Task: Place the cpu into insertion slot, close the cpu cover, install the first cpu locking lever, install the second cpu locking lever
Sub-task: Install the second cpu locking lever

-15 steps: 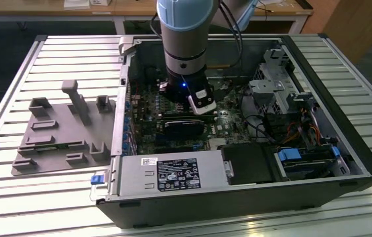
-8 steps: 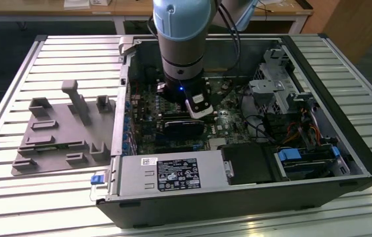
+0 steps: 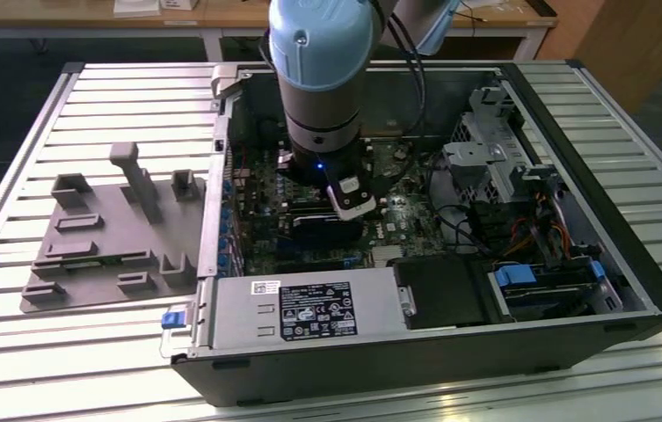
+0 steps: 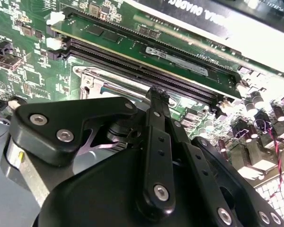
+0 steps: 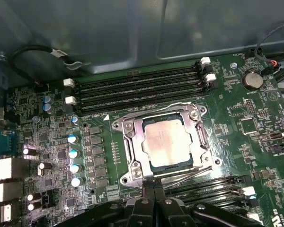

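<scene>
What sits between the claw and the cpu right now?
Nothing visible. In the first wrist view the cpu lies in the insertion slot with the cpu cover framing it, its face bare; the claw sits at the cover's edge.

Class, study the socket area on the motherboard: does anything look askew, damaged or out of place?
Nothing stands out. In the first wrist view the cpu sits flat and square within the cpu cover, which lies closed over the insertion slot. No bent parts or loose pieces show on the green board. The gripper sits at the socket's edge.
</scene>
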You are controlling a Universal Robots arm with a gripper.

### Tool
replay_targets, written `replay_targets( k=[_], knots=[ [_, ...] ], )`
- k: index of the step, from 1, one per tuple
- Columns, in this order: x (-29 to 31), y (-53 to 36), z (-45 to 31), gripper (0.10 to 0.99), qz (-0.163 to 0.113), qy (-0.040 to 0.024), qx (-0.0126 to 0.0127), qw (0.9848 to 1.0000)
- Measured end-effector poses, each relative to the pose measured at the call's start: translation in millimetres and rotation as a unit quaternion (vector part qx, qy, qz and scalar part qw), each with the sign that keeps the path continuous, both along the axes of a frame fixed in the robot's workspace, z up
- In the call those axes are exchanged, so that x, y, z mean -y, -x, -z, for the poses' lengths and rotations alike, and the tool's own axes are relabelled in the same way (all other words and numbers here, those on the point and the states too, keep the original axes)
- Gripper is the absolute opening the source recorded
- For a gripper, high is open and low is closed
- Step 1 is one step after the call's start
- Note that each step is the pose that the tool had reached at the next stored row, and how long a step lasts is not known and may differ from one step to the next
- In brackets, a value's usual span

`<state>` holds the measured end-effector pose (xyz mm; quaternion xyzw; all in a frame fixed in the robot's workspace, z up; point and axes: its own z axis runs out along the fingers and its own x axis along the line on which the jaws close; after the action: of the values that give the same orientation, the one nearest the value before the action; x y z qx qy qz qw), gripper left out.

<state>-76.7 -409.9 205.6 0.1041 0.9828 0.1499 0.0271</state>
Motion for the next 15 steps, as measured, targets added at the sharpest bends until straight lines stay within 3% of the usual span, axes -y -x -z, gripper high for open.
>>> replay_targets(
  k=[9,15],
  knots=[
    [5.7,3.2,5.8,0.102,0.000,-0.0206,0.0001,0.9998],
    [5.7,7.1,8.6,0.102,0.000,-0.0250,0.0001,0.9997]
  ],
)
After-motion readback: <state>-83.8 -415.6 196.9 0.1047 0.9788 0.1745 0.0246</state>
